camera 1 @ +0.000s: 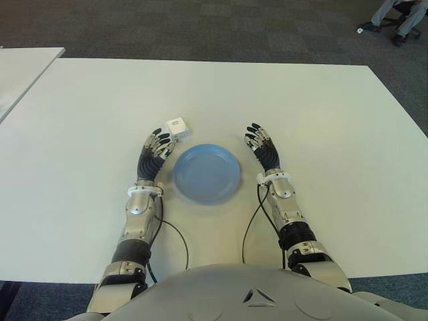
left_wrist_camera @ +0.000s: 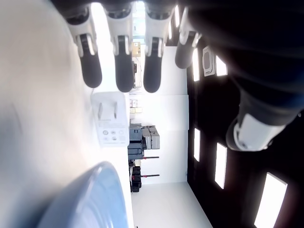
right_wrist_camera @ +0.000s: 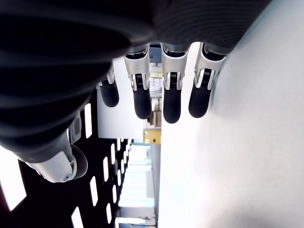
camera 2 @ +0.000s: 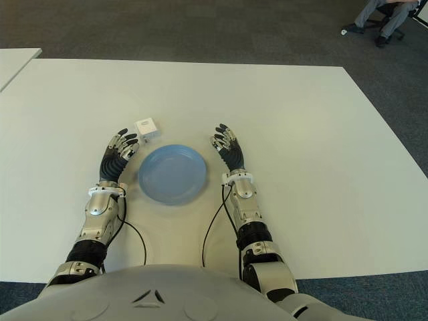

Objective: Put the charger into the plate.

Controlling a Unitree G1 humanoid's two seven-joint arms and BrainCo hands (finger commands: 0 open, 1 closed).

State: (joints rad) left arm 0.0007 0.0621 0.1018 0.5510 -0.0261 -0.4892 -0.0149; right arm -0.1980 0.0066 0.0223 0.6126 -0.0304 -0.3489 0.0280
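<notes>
left robot hand point(camera 1: 156, 148) spread, empty | smooth round blue plate point(camera 1: 206, 173) | boxy white charger point(camera 1: 176, 126), seemingly untouched

A white table point(camera 1: 334, 134) stands on dark carpet point(camera 1: 200, 27); a seated person's legs point(camera 1: 394, 17) show far off.

The printing on the charger point(left_wrist_camera: 113, 124) is too small to read. The blue plate point(left_wrist_camera: 90, 202) is cut off by the left wrist view's edge. A seated person point(camera 1: 398, 19) at the far corner shows only legs and shoes, cropped by the frame.
</notes>
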